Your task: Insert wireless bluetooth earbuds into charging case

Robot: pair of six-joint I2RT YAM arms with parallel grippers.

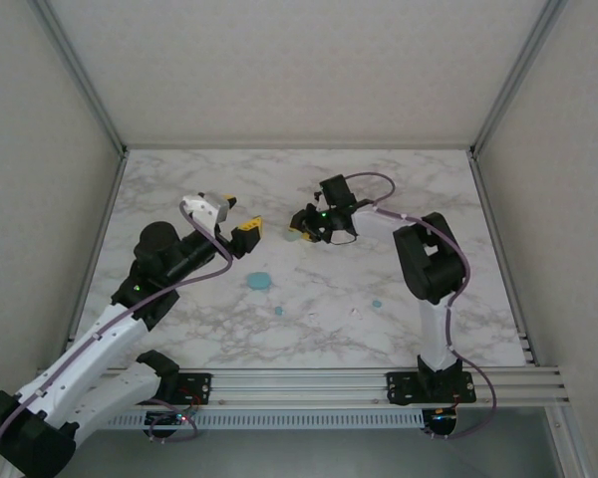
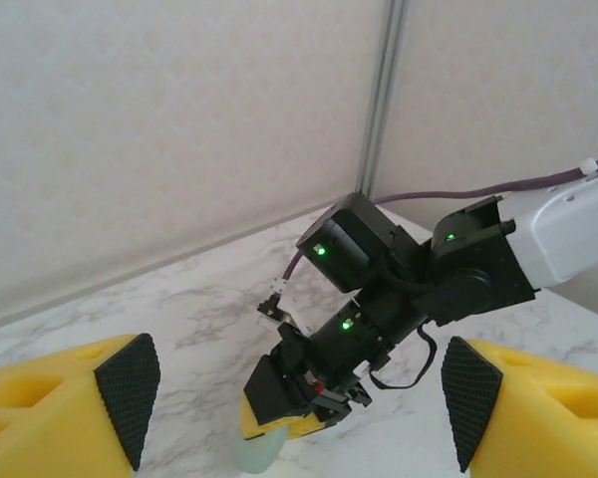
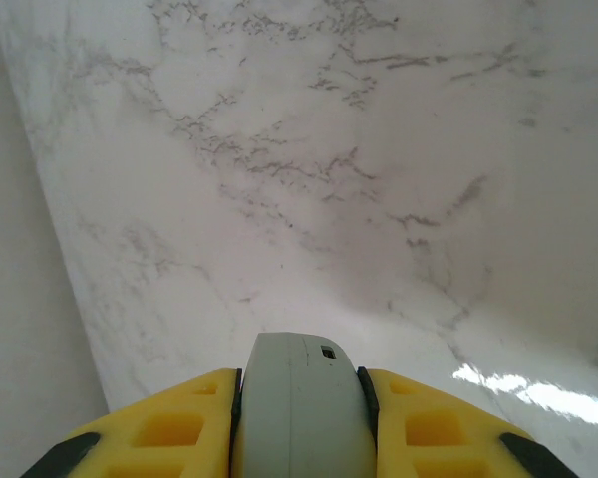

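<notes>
My right gripper (image 1: 299, 229) hangs over the middle of the table, shut on a pale green charging case (image 3: 301, 403). The case sits edge-on between the yellow fingers (image 3: 159, 433), its small port facing the camera. In the left wrist view the same case (image 2: 257, 453) pokes out below the right gripper (image 2: 279, 423). My left gripper (image 1: 239, 217) faces it from the left, open wide, with nothing between its pads (image 2: 128, 390). Tiny earbuds lie loose on the marble nearer the arm bases: a teal one (image 1: 278, 311), another teal one (image 1: 376, 303) and a white one (image 1: 356, 312).
A teal-blue case (image 1: 258, 282) lies on the marble table (image 1: 179, 189) below the two grippers. White walls with aluminium posts (image 1: 90, 90) close in the left, back and right sides. An aluminium rail (image 1: 309, 383) runs along the near edge.
</notes>
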